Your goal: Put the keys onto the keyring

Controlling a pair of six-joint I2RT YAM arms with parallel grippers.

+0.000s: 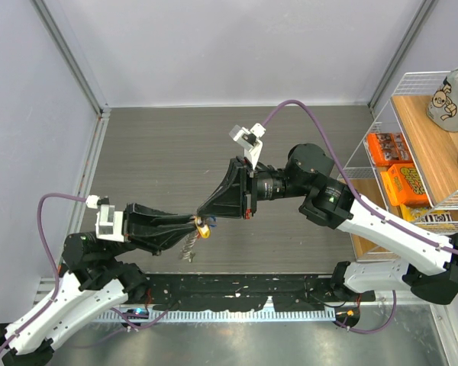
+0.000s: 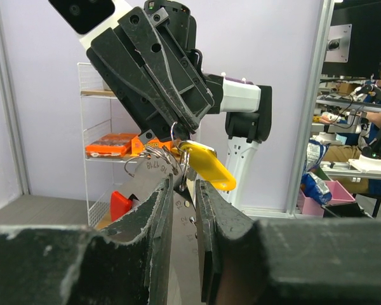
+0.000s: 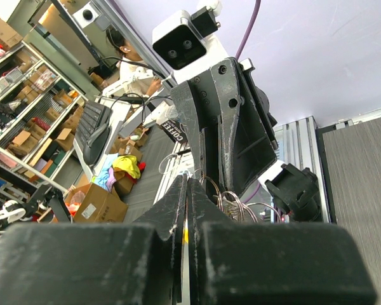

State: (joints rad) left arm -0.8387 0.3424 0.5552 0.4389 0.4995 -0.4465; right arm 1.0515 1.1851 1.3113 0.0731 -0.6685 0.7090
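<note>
Above the near half of the grey table (image 1: pixel 160 152), the two claws met tip to tip with the bundle between them. The left gripper (image 1: pixel 189 223) reached in from 9 o'clock and the right gripper (image 1: pixel 206 216) from 2 o'clock.

In the left wrist view, the left fingers (image 2: pixel 155 216) stood only a sliver apart. They were not yet closed on the flat silvery blade of one of the keys (image 2: pixel 178 213), which had small stamped figures near its head. At 12 o'clock from that blade sat a cluster of thin wire loops. Just to their 3 o'clock side hung a glossy yellow tag (image 2: pixel 207 166), oblong and tilted down toward 4 o'clock.

The right claw's fingers were pressed together. The keyring (image 2: pixel 173 131), a fine bright loop, came out at their very tip and appeared pinched there, at about 11 o'clock from the yellow tag.

From the right wrist, the same loops (image 3: pixel 232 204) showed as several overlapping silver circles just at 3 o'clock of the closed fingertips (image 3: pixel 178 203).

From above, the yellow tag was a small bright spot. A speck of blue touched it at 1 o'clock, and the short silvery chain (image 1: pixel 188 250) dangled from the bundle toward 7 o'clock, clear of both claws.
</note>
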